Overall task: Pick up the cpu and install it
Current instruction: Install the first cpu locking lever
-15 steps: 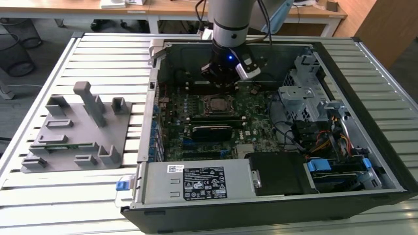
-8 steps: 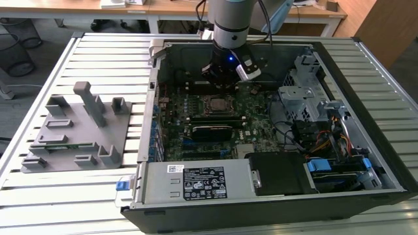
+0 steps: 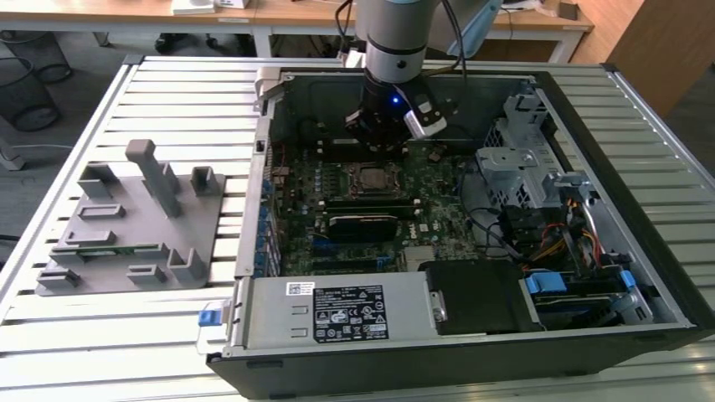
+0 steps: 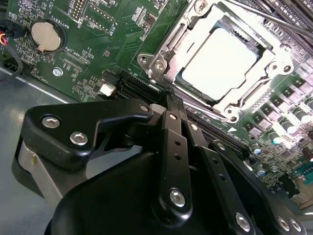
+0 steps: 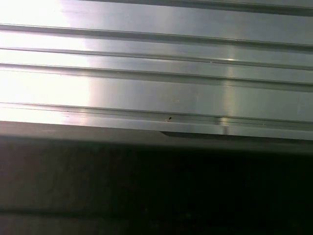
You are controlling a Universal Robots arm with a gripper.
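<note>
1. The exterior view looks down at a slant from in front of the open computer case (image 3: 470, 209), taking in the whole tabletop (image 3: 167, 84) and my arm.
2. The second wrist view rides close behind my claw (image 4: 168, 98), facing the motherboard (image 4: 98, 34); both share the socket (image 3: 372, 176).
3. The first wrist view sits very near ribbed metal slats (image 5: 156, 88).

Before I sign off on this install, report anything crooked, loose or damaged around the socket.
Nothing stands out. In the second wrist view the cpu lies flat and square inside the socket frame, edges parallel to it. No visible damage on the motherboard. The end effector sits beside the socket, holding nothing.
</note>
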